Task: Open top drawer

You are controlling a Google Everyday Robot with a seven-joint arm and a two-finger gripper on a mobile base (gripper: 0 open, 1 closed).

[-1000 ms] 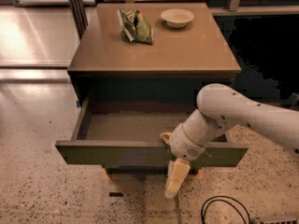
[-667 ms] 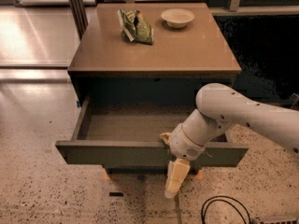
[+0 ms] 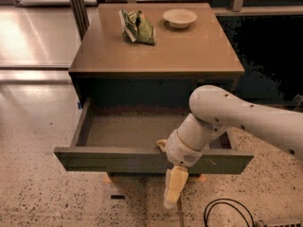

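- We take the top drawer (image 3: 142,161) as our landmark: it stands pulled well out from the cabinet, its olive front facing us and its shallow grey-brown inside open to view, with nothing in it that we can see.
- Up and left of the drawer, on the tabletop (image 3: 189,51), lies a crumpled green packet (image 3: 138,26).
- Further right on the same tabletop sits a small pale bowl (image 3: 180,18).
- Compared with a second ago, we see a small change: the drawer sits a little further out and the arm has shifted with it. We judge the opening itself still under way, with a little more pulling left.
- Right of the drawer's centre, the tool (image 3: 173,193) hangs over and just below the front edge, pale fingers pointing at the floor.
- The wrist hides where the tool meets the drawer front, but the tool is open, not clenched.
- At the lower right, below the drawer, a black cable (image 3: 222,214) is cut off by the frame.
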